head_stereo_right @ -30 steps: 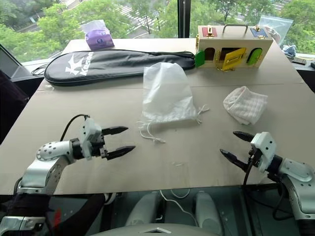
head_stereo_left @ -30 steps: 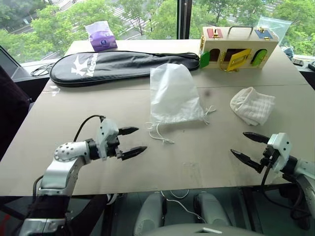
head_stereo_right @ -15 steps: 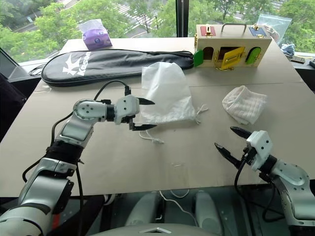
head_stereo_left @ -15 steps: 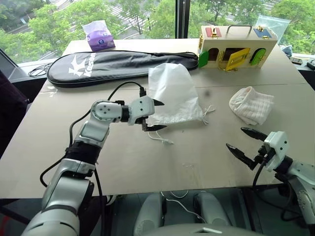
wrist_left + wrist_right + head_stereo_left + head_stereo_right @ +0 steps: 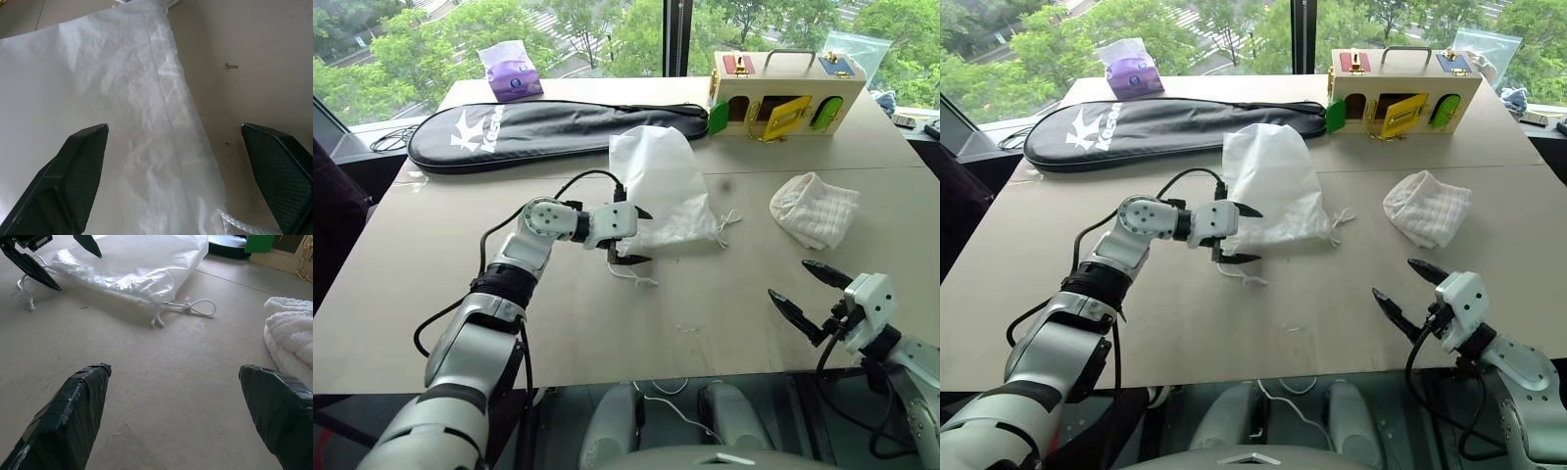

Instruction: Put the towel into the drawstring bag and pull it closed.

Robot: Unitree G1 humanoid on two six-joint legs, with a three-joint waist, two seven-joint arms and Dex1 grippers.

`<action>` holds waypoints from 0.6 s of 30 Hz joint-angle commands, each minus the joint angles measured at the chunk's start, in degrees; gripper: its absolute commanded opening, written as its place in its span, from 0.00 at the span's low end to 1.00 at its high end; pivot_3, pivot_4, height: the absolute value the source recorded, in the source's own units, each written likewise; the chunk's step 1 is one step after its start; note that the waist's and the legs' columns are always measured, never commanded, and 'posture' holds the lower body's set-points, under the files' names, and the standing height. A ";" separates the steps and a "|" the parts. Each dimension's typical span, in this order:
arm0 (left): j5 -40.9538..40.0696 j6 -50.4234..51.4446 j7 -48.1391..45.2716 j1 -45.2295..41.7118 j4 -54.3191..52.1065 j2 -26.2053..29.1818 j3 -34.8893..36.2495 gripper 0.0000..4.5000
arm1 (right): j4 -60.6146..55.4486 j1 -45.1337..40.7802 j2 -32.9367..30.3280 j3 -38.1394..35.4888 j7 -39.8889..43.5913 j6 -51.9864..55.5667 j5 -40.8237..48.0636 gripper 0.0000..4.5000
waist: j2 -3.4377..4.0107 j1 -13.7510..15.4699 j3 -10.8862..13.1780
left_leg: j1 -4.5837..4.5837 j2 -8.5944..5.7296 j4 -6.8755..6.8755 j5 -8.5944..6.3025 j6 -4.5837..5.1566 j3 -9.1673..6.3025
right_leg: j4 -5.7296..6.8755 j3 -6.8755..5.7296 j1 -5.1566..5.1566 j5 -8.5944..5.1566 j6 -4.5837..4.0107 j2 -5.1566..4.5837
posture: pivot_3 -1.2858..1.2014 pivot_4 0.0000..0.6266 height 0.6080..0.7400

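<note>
The drawstring bag [image 5: 658, 191] lies flat mid-table [image 5: 607, 323], the towel [image 5: 815, 210] well apart to its right. The left hand [image 5: 631, 236], jaws spread and empty, straddles the bag's mouth corner; next it likely must pinch that edge. The right hand [image 5: 811, 291] hovers spread nearer the table's front edge, empty.

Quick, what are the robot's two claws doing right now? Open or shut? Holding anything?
Left gripper: open, holding nothing, at the near corner of the drawstring bag.
Right gripper: open, holding nothing, above the table.
</note>
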 commanded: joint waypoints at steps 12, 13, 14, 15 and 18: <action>1.32 -3.06 0.83 -0.72 5.54 -1.04 0.43 0.02 | -4.30 1.22 -0.52 -1.64 2.14 -0.02 4.29 1.00 | 0.00 0.03 0.00 | -0.01 0.00 0.09 0.00 0.00 -0.02 | 0.05 -0.01 0.01 0.00 0.00 0.00 | 0.52 0.24 1.00; 1.25 -3.03 0.94 -0.69 5.64 -1.09 0.53 0.02 | -4.54 1.33 -0.56 -1.59 2.39 0.10 4.72 1.00 | 0.00 0.03 0.00 | -0.01 0.01 0.12 0.00 0.00 -0.03 | 0.08 -0.01 0.01 0.00 0.00 0.00 | 0.52 0.24 1.00; 1.17 -2.95 1.02 -0.59 5.56 -1.12 0.66 0.02 | -4.78 1.50 -0.63 -1.63 2.54 0.20 4.98 1.00 | 0.00 0.03 0.00 | -0.01 0.01 0.16 0.00 0.00 -0.02 | 0.13 -0.01 0.01 0.00 0.00 0.00 | 0.52 0.24 1.00; 1.07 -2.92 1.10 -0.54 5.52 -1.16 0.78 0.02 | -4.87 1.54 -0.69 -1.65 2.58 0.26 5.05 1.00 | 0.00 0.03 0.00 | -0.01 0.01 0.18 0.00 0.00 -0.03 | 0.15 -0.01 0.01 0.00 0.00 0.00 | 0.52 0.24 1.00; -0.84 -1.45 0.57 -0.27 4.58 -1.80 1.94 0.02 | -4.89 1.53 -0.91 -1.64 2.76 0.41 5.34 1.00 | 0.00 0.03 0.00 | -0.01 0.02 0.33 0.00 0.01 -0.03 | 0.30 -0.01 0.01 0.00 0.00 0.00 | 0.52 0.24 1.00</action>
